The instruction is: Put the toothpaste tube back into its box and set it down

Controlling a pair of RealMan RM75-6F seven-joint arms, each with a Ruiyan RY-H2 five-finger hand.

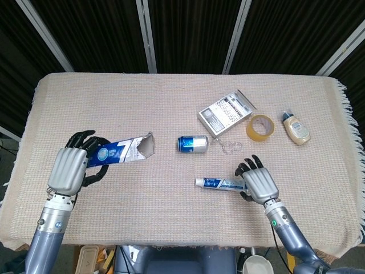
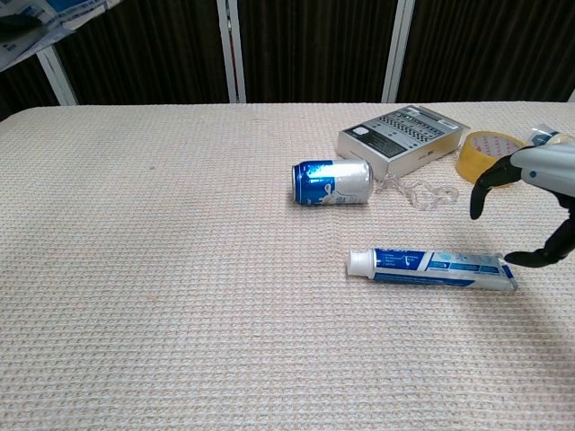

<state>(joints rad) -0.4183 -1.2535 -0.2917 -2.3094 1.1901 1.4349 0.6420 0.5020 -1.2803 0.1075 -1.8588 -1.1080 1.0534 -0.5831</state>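
Nearby, can [image 1: 192, 144], tape roll [image 1: 260, 127] flank tube [image 1: 221, 184]

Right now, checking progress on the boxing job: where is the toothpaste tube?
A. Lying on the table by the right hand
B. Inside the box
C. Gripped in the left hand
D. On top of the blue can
A: the toothpaste tube lies flat on the table cloth, with the right hand at its tail end, fingers apart.

Coarse woven cloth [image 1: 171, 108]; glossy metal can [image 1: 192, 144]; cardboard box [image 1: 122, 150].
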